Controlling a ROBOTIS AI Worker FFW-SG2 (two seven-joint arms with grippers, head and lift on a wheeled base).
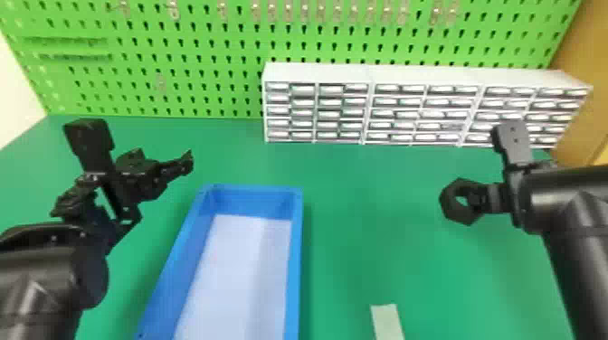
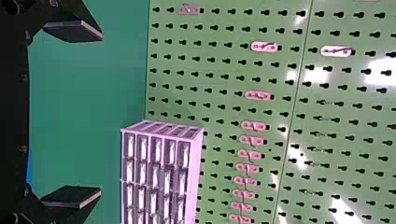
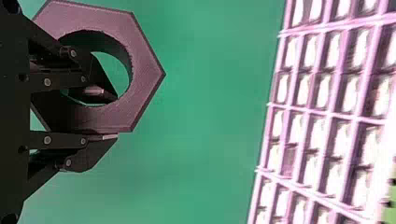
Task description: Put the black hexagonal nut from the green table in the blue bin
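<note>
Green table (image 1: pixel 362 253), blue bin (image 1: pixel 253 188) on it — R gripper (image 1: pixel 476 200) holding blk hex nut (image 1: pixel 448 209) — L gripper (image 1: pixel 124 181) spread wide.

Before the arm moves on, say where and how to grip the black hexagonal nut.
Pinch one wall of the nut from the robot's right, probably as the right gripper has it: one finger in the hole, the other on an outer flat. The wide hole admits a finger; the flat side seats the other.

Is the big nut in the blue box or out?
Out: the right pincer grips the nut, off to the right of the blue box.
</note>
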